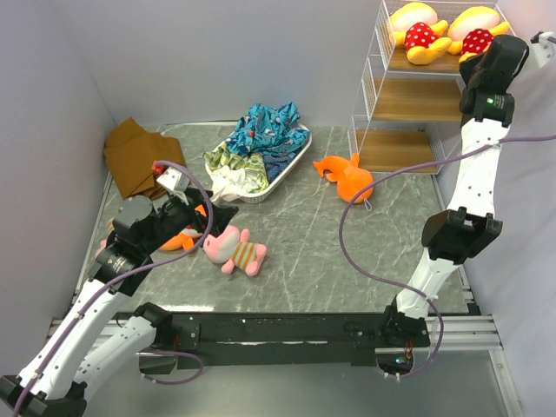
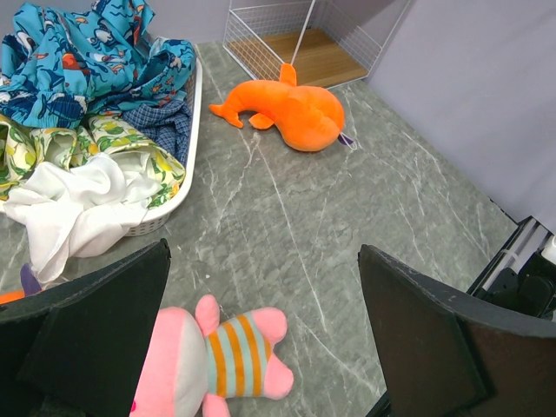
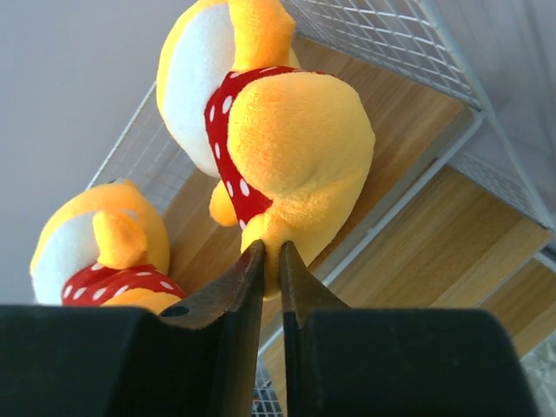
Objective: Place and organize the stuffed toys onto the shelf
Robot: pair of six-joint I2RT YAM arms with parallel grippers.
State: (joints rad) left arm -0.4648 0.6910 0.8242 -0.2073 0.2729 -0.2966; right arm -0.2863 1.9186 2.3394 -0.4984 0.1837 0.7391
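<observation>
Two yellow stuffed toys with red dotted bodies sit on the top board of the white wire shelf (image 1: 417, 100). My right gripper (image 3: 271, 256) is shut on a foot of the right one (image 3: 287, 148), at the board's front edge; the other (image 3: 104, 243) lies to its left. An orange shark (image 1: 347, 176) rests on the table near the shelf's foot. A pink toy with a striped belly (image 2: 208, 365) lies under my left gripper (image 2: 261, 321), which hangs open well above it, nothing between its fingers. Another orange toy (image 1: 180, 239) is partly hidden beneath the left arm.
A white oval tray (image 1: 295, 161) heaped with blue-patterned and floral cloths stands at the back middle. A folded brown cloth (image 1: 135, 156) lies at the back left. The shelf's middle and bottom boards hold nothing. Grey walls close in on the left, back and right.
</observation>
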